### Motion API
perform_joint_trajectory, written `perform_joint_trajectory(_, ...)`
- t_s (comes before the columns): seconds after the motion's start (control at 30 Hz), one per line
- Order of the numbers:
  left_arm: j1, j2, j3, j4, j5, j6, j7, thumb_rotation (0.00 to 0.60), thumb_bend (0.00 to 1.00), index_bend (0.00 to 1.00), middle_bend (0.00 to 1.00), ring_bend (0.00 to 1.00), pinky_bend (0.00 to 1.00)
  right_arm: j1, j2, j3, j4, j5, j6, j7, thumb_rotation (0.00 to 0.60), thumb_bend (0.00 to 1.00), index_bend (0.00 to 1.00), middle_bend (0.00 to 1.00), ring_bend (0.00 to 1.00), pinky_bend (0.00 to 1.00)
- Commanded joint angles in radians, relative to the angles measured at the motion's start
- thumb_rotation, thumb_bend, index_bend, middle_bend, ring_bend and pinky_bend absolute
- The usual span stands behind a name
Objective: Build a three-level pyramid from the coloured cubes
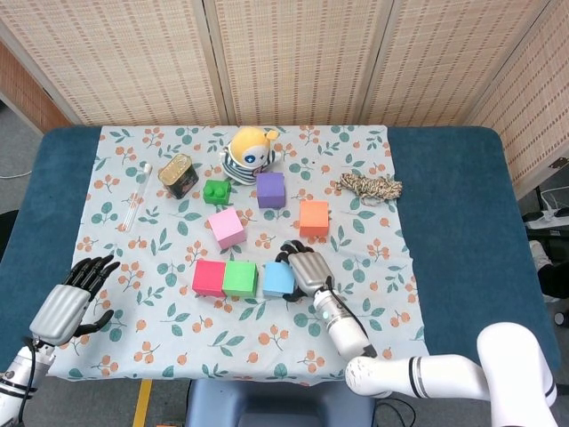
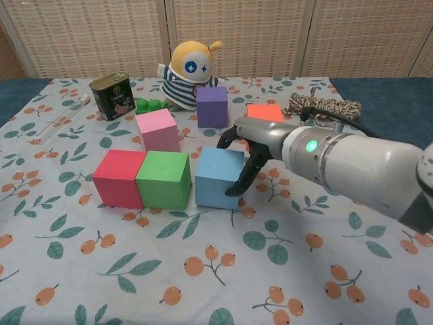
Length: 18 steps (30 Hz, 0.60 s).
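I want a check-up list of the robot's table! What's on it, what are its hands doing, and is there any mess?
Surface: floral cloth over blue table.
Job's things: red cube, green cube and blue cube in a row; pink cube, purple cube, orange cube apart behind.
Clutter: toy doll, tin can, green brick, rope bundle, clear tube.
Hands: right hand holds blue cube; left hand empty, fingers apart.
Cables: black ones on both arms.
Surroundings: woven screens.
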Motion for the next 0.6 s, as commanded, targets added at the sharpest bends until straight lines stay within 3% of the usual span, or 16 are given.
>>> perform_joint_trajectory(0.03,0.000,0.000,0.000,0.000,0.000,0.001,-0.001,0.600,0.35,0.00,0.00,0.00,0.07,0.010,0.002,0.007,0.002,0.018,-0.012,0.009,0.600,0.42,0.54,0.13,0.04,0.18)
perform_joint_trajectory(0.4,0.001,0.000,0.000,0.000,0.001,0.003,0.001,0.600,0.35,0.00,0.00,0.00,0.07,0.035,-0.008,-0.010,0.008,0.030,-0.012,0.007,0.600,0.43,0.53,0.13,0.04,0.18)
perform_joint_trajectory(0.6,0.001,0.000,0.001,0.000,0.003,0.002,-0.002,0.600,0.35,0.00,0.00,0.00,0.07,0.041,-0.016,-0.011,0.021,0.022,-0.007,0.020,0.600,0.42,0.47,0.13,0.04,0.18)
